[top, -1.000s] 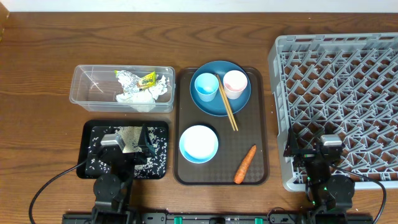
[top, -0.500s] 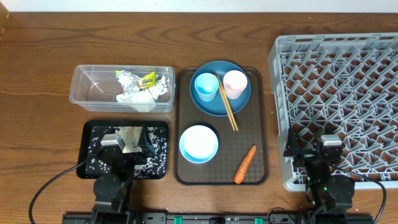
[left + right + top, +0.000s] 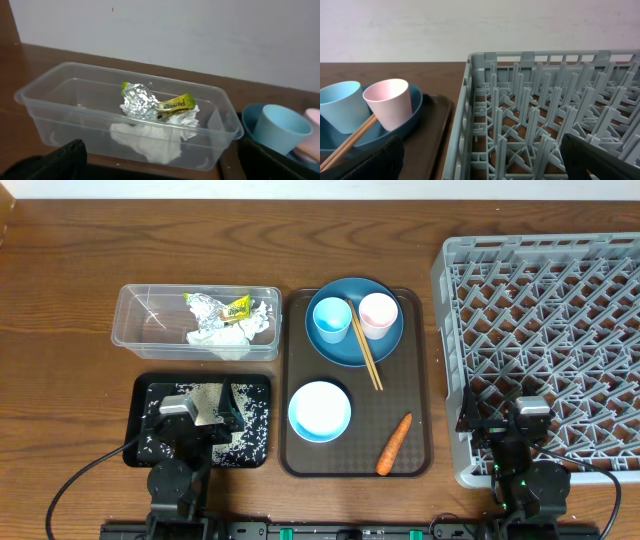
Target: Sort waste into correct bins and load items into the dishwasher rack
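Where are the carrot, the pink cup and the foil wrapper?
carrot (image 3: 394, 444), overhead view, middle of its body.
pink cup (image 3: 390, 107), right wrist view, outer side wall.
foil wrapper (image 3: 137, 98), left wrist view, crinkled silver part.

The only lettering in sight was dark print on the yellow label (image 3: 176, 104) of the foil wrapper (image 3: 137, 99) lying in the clear tub (image 3: 50, 107), too small and blurred to be read.

The rack (image 3: 530, 115) stands just beside the tray (image 3: 434, 135); on the tray's plate (image 3: 382, 136) stand a pink cup (image 3: 390, 102) and a blue cup (image 3: 337, 100), chopsticks (image 3: 349, 141) between them; the claw (image 3: 480, 142) gapes wide.
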Robot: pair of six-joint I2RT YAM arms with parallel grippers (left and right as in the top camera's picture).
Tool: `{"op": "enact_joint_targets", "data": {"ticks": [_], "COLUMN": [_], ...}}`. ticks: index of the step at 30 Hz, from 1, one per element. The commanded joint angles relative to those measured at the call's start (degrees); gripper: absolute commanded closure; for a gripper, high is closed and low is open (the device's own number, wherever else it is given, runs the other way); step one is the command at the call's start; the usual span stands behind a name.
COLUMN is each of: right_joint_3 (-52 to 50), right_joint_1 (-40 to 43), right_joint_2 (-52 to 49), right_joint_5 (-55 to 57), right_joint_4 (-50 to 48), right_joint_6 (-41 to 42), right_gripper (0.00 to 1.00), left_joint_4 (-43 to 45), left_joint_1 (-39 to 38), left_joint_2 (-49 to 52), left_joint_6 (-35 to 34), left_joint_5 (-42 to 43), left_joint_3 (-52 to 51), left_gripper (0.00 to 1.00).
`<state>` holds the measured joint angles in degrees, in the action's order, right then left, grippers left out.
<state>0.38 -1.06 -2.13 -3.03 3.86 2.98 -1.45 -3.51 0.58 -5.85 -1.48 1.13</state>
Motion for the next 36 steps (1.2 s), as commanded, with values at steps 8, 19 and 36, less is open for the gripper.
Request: {"op": "enact_joint_targets", "data": {"ticks": [8, 19, 36], "right_joint_3": [-0.1, -0.1, -0.1], "right_joint_1": [0.1, 0.1, 0.1], "right_joint_2": [0.0, 0.0, 0.0], "right_joint_5": [0.0, 0.0, 0.0], "right_joint_4": [0.2, 0.2, 0.2], "right_joint_6": [-0.3, -0.3, -0.3], "right_gripper": [0.01, 0.01, 0.01], "left_joint_4": [-2.6, -2.6, -2.6], "left_joint_1": [0.3, 0.3, 0.3], "left_joint_2": [-0.4, -0.3, -0.3], "left_joint_6": [8.8, 8.8, 8.8], "left_joint_5": [-1.0, -1.0, -1.0], "left_joint_3": [-0.9, -0.9, -0.9], "left_gripper": [0.01, 0.01, 0.01]}}
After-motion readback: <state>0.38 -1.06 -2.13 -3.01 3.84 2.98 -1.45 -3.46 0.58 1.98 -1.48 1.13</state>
